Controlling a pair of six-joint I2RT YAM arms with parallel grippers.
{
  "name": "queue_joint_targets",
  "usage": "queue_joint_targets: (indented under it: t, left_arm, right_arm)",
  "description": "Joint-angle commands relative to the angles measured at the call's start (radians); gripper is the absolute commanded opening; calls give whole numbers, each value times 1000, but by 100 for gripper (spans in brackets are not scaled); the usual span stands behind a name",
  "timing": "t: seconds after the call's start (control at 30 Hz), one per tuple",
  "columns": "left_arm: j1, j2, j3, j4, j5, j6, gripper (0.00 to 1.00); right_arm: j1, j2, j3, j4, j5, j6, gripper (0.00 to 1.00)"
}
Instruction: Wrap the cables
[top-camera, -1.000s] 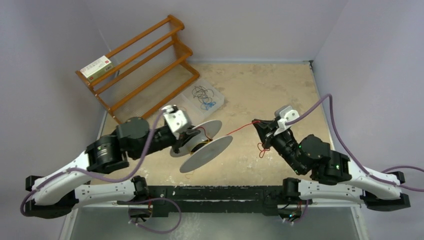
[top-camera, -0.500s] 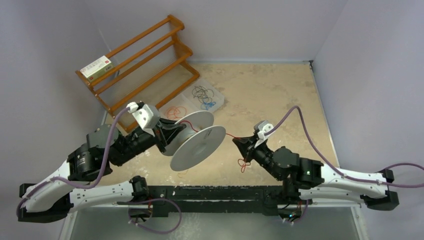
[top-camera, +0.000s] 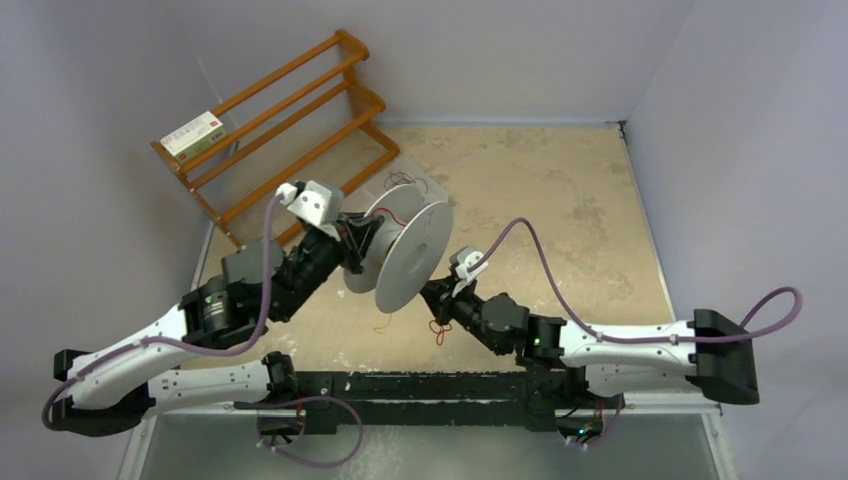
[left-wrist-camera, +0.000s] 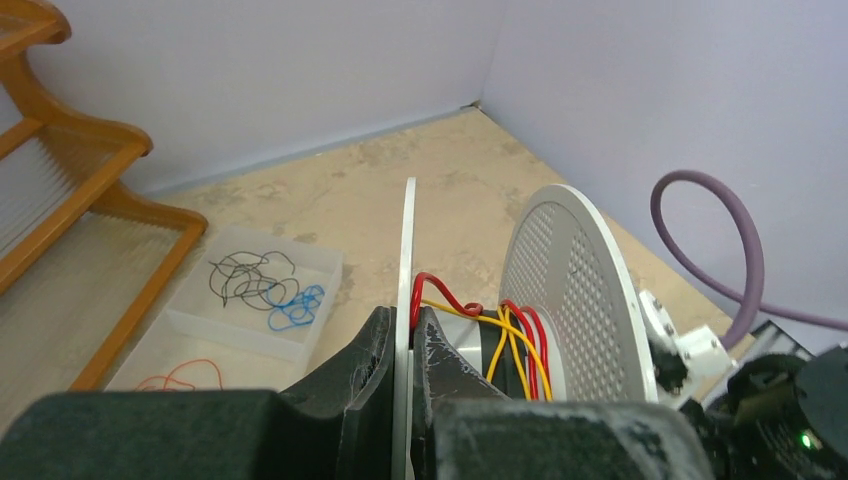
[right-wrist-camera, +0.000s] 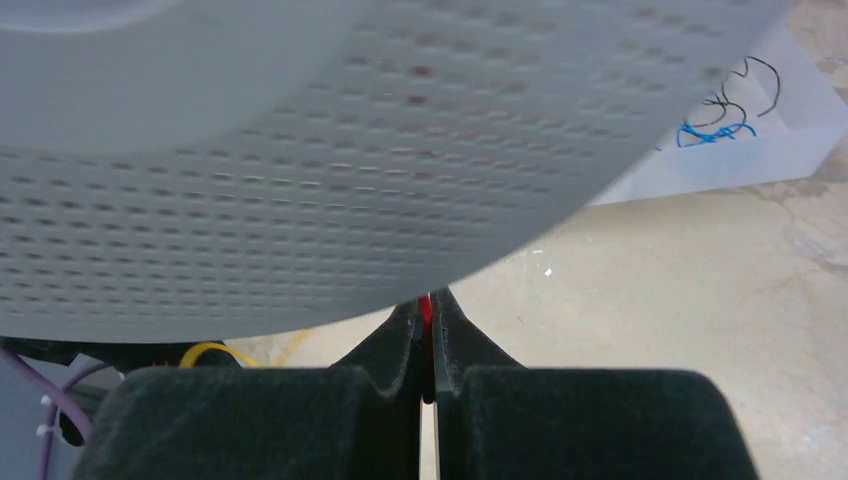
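Note:
A white two-flange spool (top-camera: 405, 255) is held up off the table, tilted on edge. My left gripper (top-camera: 360, 243) is shut on its thin solid flange (left-wrist-camera: 407, 250), one finger on each face. Red cable (left-wrist-camera: 440, 292) and yellow cable (left-wrist-camera: 497, 350) turns lie on the hub beside the perforated flange (left-wrist-camera: 570, 280). My right gripper (top-camera: 432, 294) sits just below that flange (right-wrist-camera: 350, 150), shut on the red cable (right-wrist-camera: 425, 306). A tangled red tail (top-camera: 437, 330) hangs under it. More black and blue cables (left-wrist-camera: 265, 290) lie in a tray.
A clear divided tray (left-wrist-camera: 320, 265) stands behind the spool, with an orange-red wire (left-wrist-camera: 180, 375) in its near compartment. A wooden rack (top-camera: 290, 120) carrying a small box (top-camera: 195, 133) stands at the back left. A loose yellow end (top-camera: 380, 325) dangles below the spool.
The left arm has swung the spool back and up, turning it more on edge. The right arm has slid left with the red cable and now sits close under the spool.

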Motion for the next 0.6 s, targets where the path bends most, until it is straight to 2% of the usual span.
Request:
queue_joint_targets:
  t: [0.0, 0.27, 0.57]
  left_arm:
    - [12, 33, 92, 364, -150, -8, 0]
    - [12, 129, 204, 348, -125, -39, 0]
    - [12, 145, 246, 345, -82, -51, 0]
  right_arm:
    - [0, 96, -4, 151, -41, -20, 0]
    - [-21, 183, -33, 347, -11, -71, 3]
    - [-76, 127, -73, 399, -23, -129, 24]
